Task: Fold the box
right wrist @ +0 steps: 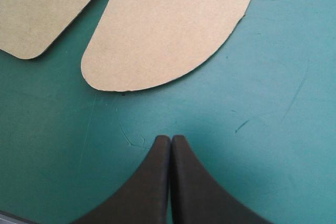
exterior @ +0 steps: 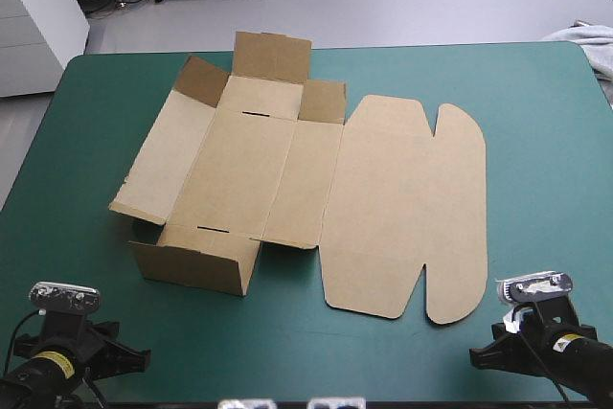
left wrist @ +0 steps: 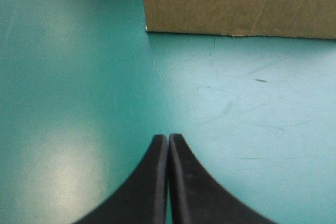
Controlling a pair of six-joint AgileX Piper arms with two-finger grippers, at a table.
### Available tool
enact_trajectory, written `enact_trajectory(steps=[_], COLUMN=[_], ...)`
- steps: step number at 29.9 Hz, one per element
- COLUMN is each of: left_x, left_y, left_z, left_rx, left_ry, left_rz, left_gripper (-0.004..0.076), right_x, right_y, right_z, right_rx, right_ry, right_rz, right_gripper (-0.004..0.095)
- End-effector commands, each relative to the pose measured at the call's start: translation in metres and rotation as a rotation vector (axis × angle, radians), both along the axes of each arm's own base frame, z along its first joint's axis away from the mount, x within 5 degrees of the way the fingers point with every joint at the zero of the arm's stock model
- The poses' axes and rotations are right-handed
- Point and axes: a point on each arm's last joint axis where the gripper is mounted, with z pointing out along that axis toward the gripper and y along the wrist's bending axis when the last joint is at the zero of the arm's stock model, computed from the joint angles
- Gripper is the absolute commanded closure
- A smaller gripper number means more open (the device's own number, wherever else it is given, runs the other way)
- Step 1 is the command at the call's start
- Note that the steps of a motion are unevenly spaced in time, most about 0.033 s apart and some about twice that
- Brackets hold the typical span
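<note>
Both claws are sitting at the near edge of the counter (exterior: 536, 141), one toward each corner. We are logging the left claw (left wrist: 168, 137) as closed: its black fingers (left wrist: 149, 187) are pressing together into one pointed arch, gripping nothing, with bare teal-green cover beneath. We are logging the right claw (right wrist: 171, 137) the same way, tips meeting and nothing between them.

The box (exterior: 287, 179) is lying mid-counter, somewhat left of centre, apart from both claws. We are noting it as partly formed:
- The near wall (exterior: 196, 267) is standing upright.
- The far wall (exterior: 273, 56) is standing too, with a flap raised at each side of it.
- The left side panel (exterior: 158, 165) is leaning outward.
- The lid (exterior: 402, 208) is lying flat on the cover, to the right of the tray floor.

From the left wrist we are seeing the near wall's corner ahead of the left claw, not touching it. From the right wrist we are seeing the lid's rounded end (right wrist: 168, 30) lying flat just ahead of the right claw, a strip of cover showing between them.
</note>
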Motion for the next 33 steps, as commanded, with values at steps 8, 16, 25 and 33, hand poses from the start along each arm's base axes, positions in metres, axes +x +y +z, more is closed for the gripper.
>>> enact_trajectory(steps=[8, 16, 25, 33], left_x=[0.004, 0.004, 0.006, 0.023], left_y=[-0.001, -0.001, -0.001, -0.006], left_z=[0.01, 0.01, 0.037, 0.109], left_rx=[-0.018, -0.018, -0.017, -0.039], left_ry=[-0.064, -0.064, -0.099, -0.174], left_rz=[-0.002, -0.002, -0.006, 0.0], left_gripper=[0.0734, 0.0734, 0.0734, 0.0734], right_x=[0.004, 0.004, 0.004, 0.004], right_y=[0.001, 0.001, 0.001, 0.001], right_z=[0.009, 0.009, 0.009, 0.009], right_rx=[0.014, 0.016, 0.016, 0.016], right_ry=[-0.05, -0.049, -0.049, -0.049], right_rz=[-0.004, -0.007, -0.007, -0.007], right_gripper=[0.0927, 0.0927, 0.0927, 0.0927])
